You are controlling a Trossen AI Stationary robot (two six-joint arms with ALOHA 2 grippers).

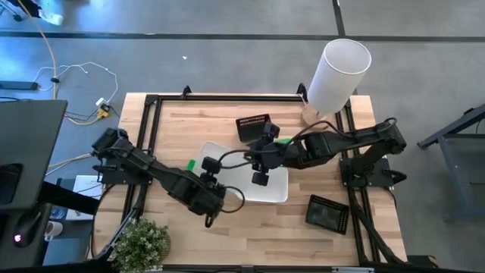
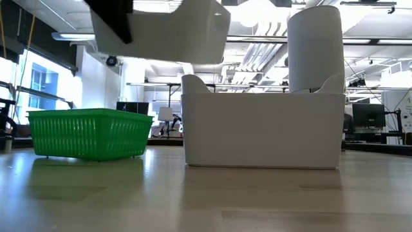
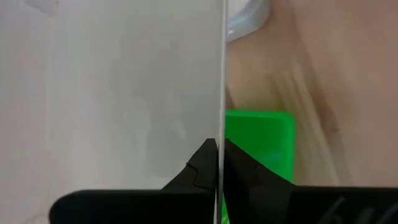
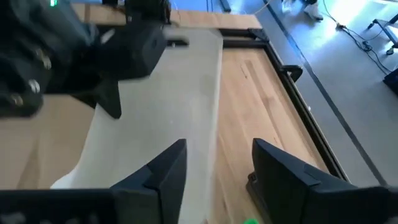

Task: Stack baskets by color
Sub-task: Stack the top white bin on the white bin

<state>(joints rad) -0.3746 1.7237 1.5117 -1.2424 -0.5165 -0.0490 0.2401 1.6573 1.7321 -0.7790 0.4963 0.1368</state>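
Note:
One white basket (image 2: 161, 26) hangs above the table with my left gripper (image 3: 219, 158) shut on it. It shows again in the right wrist view as the white basket (image 4: 186, 106). My right gripper (image 4: 217, 171) is open, with one finger on either side of that basket's edge; I see no touch. A second white basket (image 2: 261, 129) rests on its bottom on the table. A green basket (image 2: 90, 132) stands to its left. One black basket (image 1: 254, 127) sits at the far middle and another black basket (image 1: 328, 212) at the near right. My left gripper pinches a thin wall of the lifted white basket (image 3: 220, 93) between its two fingers, one finger on each face. The fingers slant down onto the wall's edge. The basket hangs clear of the table, its bottom (image 2: 161, 58) higher than the resting white basket's rim.
A tall white cylinder (image 1: 337, 72) stands at the far right corner. A potted plant (image 1: 140, 243) sits at the near left corner. A black frame (image 1: 227, 97) borders the tabletop. Bare wood lies along the near edge (image 1: 258, 235).

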